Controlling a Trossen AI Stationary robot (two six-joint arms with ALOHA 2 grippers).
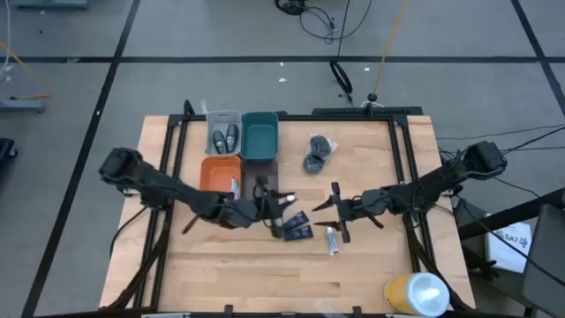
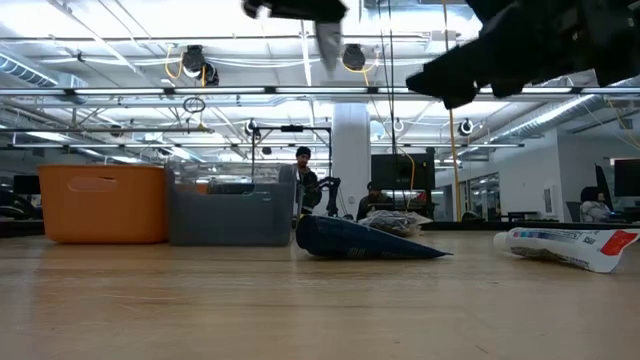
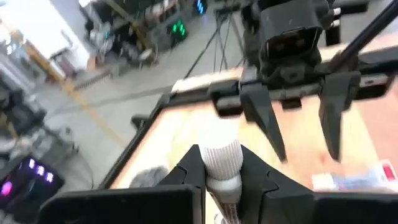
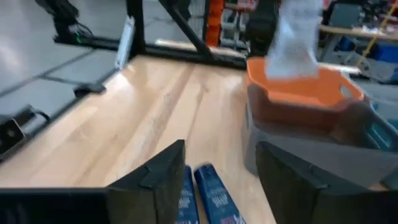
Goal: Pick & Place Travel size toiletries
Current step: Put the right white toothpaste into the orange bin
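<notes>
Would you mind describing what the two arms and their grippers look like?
Both arms are dark, slim and jointed, with bulkier rounded housings at their outer ends. The left gripper and right gripper each end in two black tapered fingers. Thin dark cables trail off the table by the right arm.

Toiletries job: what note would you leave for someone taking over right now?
Left pincer: shut on a white tube, raised by the dark brown bin.
Right pincer: open, empty, above the blue packets.
Done: two dark bottles lie in the grey bin.
Left: both packets, another tube and two puffs on the table.
</notes>
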